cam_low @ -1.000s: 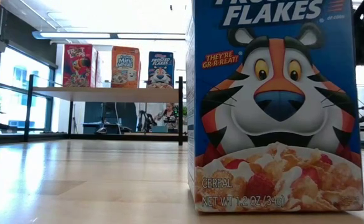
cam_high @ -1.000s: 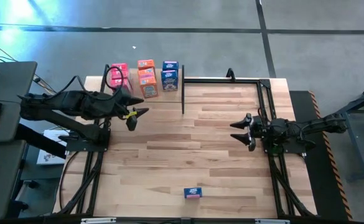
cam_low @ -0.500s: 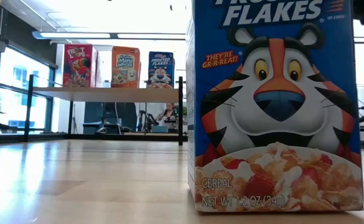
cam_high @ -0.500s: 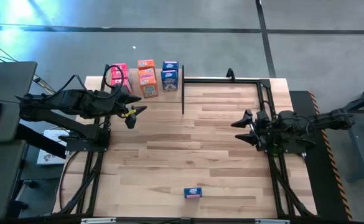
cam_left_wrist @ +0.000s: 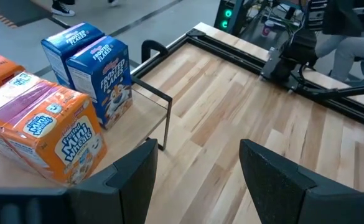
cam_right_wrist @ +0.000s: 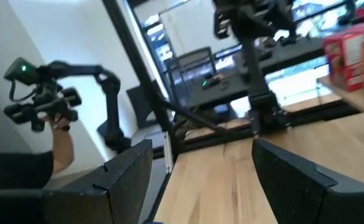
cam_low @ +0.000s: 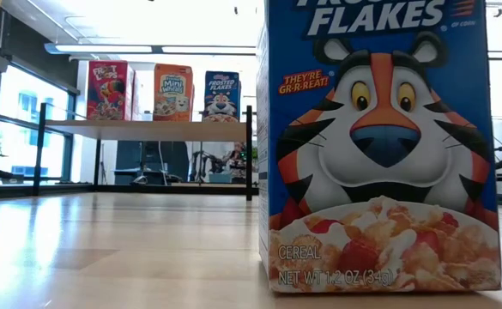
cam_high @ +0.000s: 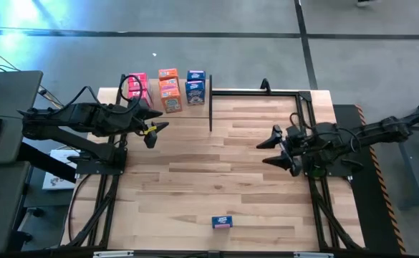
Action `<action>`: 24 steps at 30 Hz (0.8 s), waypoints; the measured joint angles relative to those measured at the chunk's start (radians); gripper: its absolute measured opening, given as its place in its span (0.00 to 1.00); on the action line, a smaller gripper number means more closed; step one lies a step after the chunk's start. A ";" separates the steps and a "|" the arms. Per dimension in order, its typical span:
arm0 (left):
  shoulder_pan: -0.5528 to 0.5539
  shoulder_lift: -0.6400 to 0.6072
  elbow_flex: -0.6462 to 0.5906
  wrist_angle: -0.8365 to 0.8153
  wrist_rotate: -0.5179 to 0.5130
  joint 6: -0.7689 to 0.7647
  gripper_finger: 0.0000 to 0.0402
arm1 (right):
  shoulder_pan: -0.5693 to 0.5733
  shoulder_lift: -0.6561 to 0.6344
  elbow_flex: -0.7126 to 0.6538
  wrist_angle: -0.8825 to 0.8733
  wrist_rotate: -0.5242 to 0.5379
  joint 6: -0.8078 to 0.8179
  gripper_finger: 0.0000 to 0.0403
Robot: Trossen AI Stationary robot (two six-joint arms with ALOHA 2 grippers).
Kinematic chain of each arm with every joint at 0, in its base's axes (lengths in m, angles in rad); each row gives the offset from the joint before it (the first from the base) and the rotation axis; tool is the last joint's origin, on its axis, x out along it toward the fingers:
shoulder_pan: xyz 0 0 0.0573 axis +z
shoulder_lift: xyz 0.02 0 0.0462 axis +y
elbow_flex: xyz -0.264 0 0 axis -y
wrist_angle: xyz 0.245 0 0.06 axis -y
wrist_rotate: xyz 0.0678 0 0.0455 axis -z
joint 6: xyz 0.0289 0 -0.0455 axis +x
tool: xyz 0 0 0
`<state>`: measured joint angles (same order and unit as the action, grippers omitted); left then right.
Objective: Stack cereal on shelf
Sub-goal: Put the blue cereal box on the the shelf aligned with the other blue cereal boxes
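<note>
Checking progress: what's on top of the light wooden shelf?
On the light wooden shelf stand pink-red, orange and blue cereal boxes in rows; the front boxes hide those behind.

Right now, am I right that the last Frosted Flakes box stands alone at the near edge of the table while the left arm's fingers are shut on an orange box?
Not quite. The left gripper holds nothing: the left wrist view shows its fingers open over bare table, beside the shelf. The lone Frosted Flakes box does stand alone at the near edge.
</note>
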<state>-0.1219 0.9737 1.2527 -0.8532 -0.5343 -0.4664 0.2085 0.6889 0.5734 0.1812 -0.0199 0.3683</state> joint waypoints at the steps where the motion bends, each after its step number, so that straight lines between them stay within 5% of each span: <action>1: 0.000 0.000 0.000 0.000 0.000 0.006 0.54 | 0.012 0.025 0.020 -0.006 0.000 -0.002 0.67; 14: 0.000 0.000 0.000 0.001 0.000 0.058 0.54 | 0.141 0.324 0.273 -0.163 0.015 0.044 0.67; 24: 0.000 0.000 0.000 0.001 -0.001 0.059 0.54 | 0.270 0.559 0.447 -0.332 0.148 0.077 0.67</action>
<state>-0.1219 0.9741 1.2530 -0.8520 -0.5350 -0.4076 0.4786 1.2474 1.0207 -0.1511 0.1280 0.4454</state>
